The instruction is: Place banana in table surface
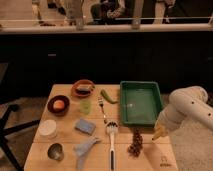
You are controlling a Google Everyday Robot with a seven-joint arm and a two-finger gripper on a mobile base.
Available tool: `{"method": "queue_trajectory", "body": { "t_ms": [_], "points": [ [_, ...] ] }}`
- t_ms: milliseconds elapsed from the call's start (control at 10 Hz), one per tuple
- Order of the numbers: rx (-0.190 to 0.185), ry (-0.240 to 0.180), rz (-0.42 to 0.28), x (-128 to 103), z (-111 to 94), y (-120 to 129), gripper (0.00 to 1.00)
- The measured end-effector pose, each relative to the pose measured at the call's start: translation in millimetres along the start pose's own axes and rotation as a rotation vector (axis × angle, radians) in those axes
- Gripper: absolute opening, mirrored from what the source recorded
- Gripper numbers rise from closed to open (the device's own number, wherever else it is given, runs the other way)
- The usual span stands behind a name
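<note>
Pincer point(161, 131) with banana point(158, 134) over table surface point(150, 152)

A lab-like test room is shown: a wooden table point(150, 155) is set with toys, a dark wall with windows is behind, and the gripper point(159, 133) hangs beside it.

A: The tray point(140, 102) is green, the gripper point(161, 131) by the table's right edge pale cream, the banana point(158, 133) yellow.
B: And the table point(65, 162) light tan, with plank grain.
</note>
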Motion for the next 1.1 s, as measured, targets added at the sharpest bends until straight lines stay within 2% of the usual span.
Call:
{"method": "queue_trajectory", "body": {
  "t_ms": [200, 800, 1100],
  "points": [
    [-0.013, -0.031, 0.013, -10, 18, 6, 0.0],
    [-0.06, -0.084, 0.049, -42, 63, 32, 0.0],
    [-0.043, -0.107, 0.101, -49, 83, 50, 0.0]
  ]
}}
